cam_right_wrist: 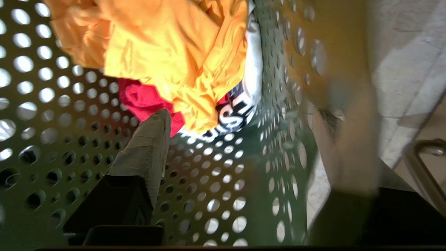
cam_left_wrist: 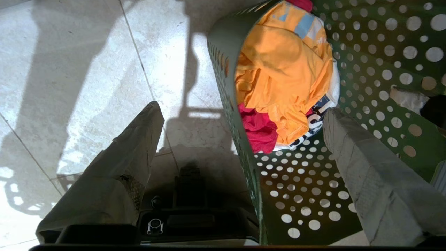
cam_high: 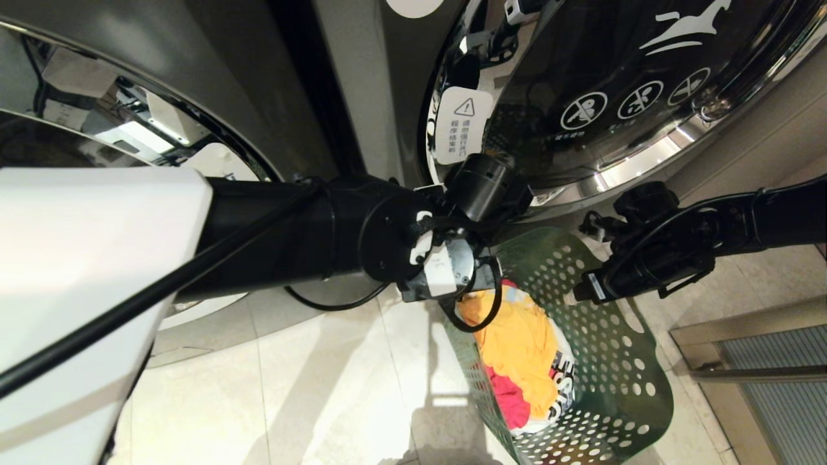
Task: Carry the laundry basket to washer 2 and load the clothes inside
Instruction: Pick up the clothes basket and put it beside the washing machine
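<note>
— Where do your pincers stand?

— Your left pincer [cam_left_wrist: 240, 139] is spread wide and grasps nothing. It straddles one wall of the dark green perforated plastic laundry basket [cam_left_wrist: 348, 195]: one cloth-wrapped finger [cam_left_wrist: 129, 164] hangs outside over the pale tiled floor [cam_left_wrist: 87, 69], the other [cam_left_wrist: 369, 170] inside the basket. Your right pincer [cam_right_wrist: 240, 146] straddles the opposite wall in the same way, one finger [cam_right_wrist: 146, 153] inside, the blurred one [cam_right_wrist: 348, 139] outside. Its jaws look parted and nothing is clamped between them.

— And the load?

— The clothes sit bunched at the bottom of the basket, straight ahead of both pincers and deeper in: a big yellow-orange garment [cam_left_wrist: 282, 69] on top, a red-pink one [cam_left_wrist: 259, 129] tucked beneath it, and white fabric with dark lettering [cam_left_wrist: 318, 118] at the edge. From the head view the basket [cam_high: 614, 361] stands on the floor with its long axis running away from the machine.

— Which arm should you use?

— Both are about equally close. I'd judge the right finger inside is still well short of the red-pink cloth, so that arm has no shorter dip; either way you must shift inward off the wall first.

— And the washer?

— The dark grey front-load washer with the chrome-rimmed glass door [cam_high: 620, 84] is just above and behind the basket; its door looks shut. No number label shows, so you cannot confirm which machine it is. A similar grey washer [cam_high: 129, 129] stands to the left.
</note>
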Controlling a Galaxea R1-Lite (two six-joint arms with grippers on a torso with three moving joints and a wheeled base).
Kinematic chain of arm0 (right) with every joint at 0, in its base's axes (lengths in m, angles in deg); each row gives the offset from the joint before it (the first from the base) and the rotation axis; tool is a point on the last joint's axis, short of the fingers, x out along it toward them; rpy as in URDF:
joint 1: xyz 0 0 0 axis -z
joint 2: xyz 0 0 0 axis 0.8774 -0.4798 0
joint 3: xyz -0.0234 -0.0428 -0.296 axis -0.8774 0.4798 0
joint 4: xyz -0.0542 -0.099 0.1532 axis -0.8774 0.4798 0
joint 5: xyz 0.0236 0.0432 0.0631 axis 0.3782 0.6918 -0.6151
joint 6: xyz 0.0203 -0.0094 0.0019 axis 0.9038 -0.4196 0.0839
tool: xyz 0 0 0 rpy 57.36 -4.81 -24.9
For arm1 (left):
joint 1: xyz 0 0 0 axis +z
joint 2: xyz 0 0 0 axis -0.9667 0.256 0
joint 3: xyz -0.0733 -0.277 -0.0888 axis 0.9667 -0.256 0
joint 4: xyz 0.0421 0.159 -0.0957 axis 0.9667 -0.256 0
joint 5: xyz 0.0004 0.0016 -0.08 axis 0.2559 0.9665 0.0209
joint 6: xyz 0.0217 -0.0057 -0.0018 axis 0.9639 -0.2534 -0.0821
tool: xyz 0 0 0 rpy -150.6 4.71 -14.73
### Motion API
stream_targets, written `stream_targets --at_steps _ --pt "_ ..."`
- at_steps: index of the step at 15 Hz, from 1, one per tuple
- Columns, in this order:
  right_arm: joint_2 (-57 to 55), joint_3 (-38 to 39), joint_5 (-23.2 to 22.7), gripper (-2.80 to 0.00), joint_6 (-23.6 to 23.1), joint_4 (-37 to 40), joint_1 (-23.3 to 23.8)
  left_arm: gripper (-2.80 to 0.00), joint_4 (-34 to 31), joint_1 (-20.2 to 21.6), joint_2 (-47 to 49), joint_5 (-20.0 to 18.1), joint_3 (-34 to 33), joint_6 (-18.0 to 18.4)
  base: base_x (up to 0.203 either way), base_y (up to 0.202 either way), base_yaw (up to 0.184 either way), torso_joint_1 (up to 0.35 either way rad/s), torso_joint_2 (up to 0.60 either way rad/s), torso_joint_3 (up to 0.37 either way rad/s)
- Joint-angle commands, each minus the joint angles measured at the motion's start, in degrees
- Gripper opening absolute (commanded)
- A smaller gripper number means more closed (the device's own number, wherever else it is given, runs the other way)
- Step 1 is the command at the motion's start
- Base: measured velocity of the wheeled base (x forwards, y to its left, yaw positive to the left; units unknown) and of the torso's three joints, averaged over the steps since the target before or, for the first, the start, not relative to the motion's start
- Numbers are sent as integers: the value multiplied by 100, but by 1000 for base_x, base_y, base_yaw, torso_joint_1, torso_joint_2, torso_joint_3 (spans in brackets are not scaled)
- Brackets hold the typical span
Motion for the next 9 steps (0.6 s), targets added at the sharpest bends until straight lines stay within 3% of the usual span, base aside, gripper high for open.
stream_targets --at_steps 1,6,9 --pt "369 -13 -11 0 2 231 -4 0 -17 -29 -111 17 0 -22 0 0 0 0 0 0" --pt "903 77 -33 0 49 1463 -13 0 9 -200 -98 96 0 -40 0 0 0 0 0 0" --pt "1249 150 -17 0 50 1610 11 0 37 -223 -280 110 0 -32 0 0 0 0 0 0"
